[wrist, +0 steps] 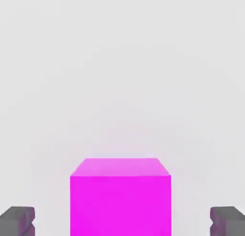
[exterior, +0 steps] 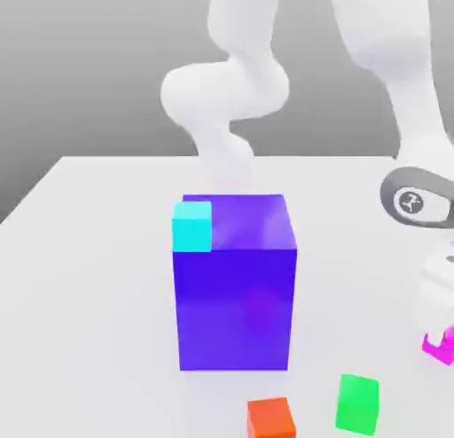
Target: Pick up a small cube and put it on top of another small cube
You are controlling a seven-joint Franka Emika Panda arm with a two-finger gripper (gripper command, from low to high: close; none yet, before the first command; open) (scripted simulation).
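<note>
My pincer [wrist: 122,223] stands spread around a magenta cube [wrist: 120,206] on the pale tabletop [exterior: 106,277], at the exterior view's right, a gap showing on either side. The cube looks rigid and probably light, its smooth faces perhaps a little slippery; I would take it squarely by the two opposite sides facing my dark, notched fingertips. Nearby sit a green cube [exterior: 357,404] and an orange-red cube [exterior: 270,418], flat-colored and sharp-edged, while a cyan cube [exterior: 192,227] rests atop a glossy blue-violet block [exterior: 235,308].
</note>
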